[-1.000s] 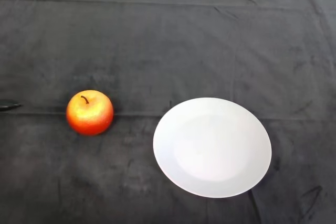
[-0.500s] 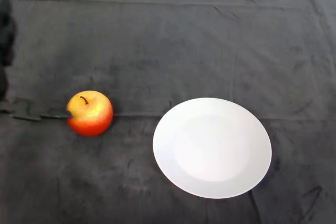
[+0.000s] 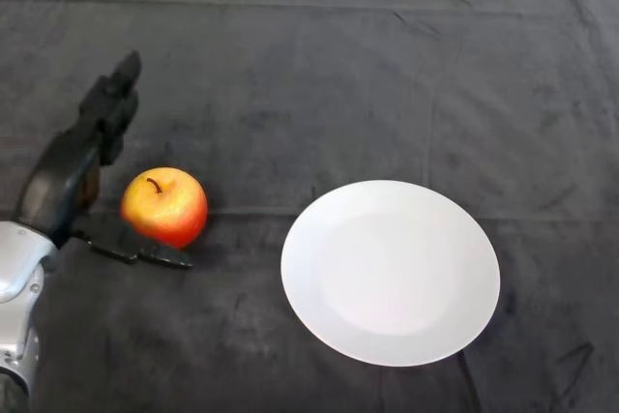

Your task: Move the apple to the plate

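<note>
A red and yellow apple [image 3: 165, 206] with a short stem stands upright on the dark cloth at the left. A white round plate [image 3: 391, 272] lies to its right, a short gap apart, with nothing on it. My left hand [image 3: 73, 176] is at the apple's left side. Its fingers [image 3: 113, 103] stretch straight past the apple's far left. Its thumb [image 3: 145, 255] reaches across the apple's near side. The hand is open around the apple's left, and I cannot tell whether it touches it.
The dark cloth [image 3: 319, 74] covers the whole table and has creases near the far edge and at the lower right. The silver-grey forearm [image 3: 17, 316] comes in at the lower left corner.
My left hand has come in from the left edge and now flanks the apple's left side with fingers and thumb spread. The apple and plate have not moved.
</note>
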Controlling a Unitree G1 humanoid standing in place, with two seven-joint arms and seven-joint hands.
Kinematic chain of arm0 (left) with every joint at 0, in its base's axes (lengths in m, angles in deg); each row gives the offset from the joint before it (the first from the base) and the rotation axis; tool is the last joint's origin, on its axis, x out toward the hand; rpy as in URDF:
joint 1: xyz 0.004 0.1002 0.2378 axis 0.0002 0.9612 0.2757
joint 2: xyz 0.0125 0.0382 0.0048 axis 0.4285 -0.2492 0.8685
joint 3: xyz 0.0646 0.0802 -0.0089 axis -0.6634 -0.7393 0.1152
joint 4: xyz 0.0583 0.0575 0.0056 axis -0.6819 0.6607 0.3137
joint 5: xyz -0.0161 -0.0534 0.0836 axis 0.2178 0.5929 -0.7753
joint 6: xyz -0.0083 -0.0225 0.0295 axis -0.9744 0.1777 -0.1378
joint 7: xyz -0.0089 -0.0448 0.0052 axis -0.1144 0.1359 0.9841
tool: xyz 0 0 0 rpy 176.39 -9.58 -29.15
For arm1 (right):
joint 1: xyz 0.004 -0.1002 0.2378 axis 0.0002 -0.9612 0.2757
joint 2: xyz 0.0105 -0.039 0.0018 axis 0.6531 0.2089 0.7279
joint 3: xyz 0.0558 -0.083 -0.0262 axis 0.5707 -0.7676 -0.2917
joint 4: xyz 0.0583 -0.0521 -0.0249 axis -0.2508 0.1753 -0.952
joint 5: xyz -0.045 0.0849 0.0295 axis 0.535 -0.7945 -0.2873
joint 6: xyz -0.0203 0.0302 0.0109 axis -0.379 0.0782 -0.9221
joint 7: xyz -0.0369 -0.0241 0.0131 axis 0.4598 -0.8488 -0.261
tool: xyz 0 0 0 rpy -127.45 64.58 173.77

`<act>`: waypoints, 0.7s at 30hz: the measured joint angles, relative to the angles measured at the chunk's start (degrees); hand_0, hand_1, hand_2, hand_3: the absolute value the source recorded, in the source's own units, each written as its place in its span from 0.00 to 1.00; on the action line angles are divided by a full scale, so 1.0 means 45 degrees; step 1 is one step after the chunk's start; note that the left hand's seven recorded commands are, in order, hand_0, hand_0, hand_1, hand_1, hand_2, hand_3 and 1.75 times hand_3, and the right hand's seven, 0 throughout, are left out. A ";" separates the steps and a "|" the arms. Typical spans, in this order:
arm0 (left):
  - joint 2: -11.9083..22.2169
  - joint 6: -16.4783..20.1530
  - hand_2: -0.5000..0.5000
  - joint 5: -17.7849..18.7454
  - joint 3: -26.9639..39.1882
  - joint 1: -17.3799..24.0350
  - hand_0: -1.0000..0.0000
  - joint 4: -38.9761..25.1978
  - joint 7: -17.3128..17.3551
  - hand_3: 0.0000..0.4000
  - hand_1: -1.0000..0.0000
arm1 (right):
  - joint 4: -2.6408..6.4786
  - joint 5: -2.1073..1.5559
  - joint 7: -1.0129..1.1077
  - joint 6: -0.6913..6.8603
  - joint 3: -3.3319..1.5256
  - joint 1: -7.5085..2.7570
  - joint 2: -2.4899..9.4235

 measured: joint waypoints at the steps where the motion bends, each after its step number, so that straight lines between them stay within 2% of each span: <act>1: -0.0002 0.0177 0.50 -0.0001 -0.0033 0.0005 1.00 0.0000 0.0099 0.00 1.00 | 0.0000 -0.0001 0.0000 0.0001 0.0000 0.0000 0.0000; 14: -0.0111 0.2105 0.50 -0.0167 -0.0590 0.0119 1.00 -0.0002 0.0565 0.00 1.00 | -0.0007 -0.0001 0.0000 0.0009 0.0003 0.0000 -0.0001; 19: -0.0145 0.2574 0.50 -0.0279 -0.0854 0.0121 1.00 -0.0054 0.0567 0.00 1.00 | -0.0010 0.0000 0.0000 0.0014 0.0003 -0.0001 -0.0001; 20: -0.0150 0.2605 0.46 -0.0280 -0.0941 0.0121 0.91 -0.0101 0.0572 0.09 1.00 | -0.0015 0.0000 0.0000 0.0014 0.0003 -0.0001 -0.0001; 21: -0.0154 0.2629 0.30 -0.0280 -0.0982 0.0121 0.59 -0.0153 0.0593 0.41 1.00 | -0.0017 -0.0001 0.0000 0.0014 0.0003 0.0000 -0.0001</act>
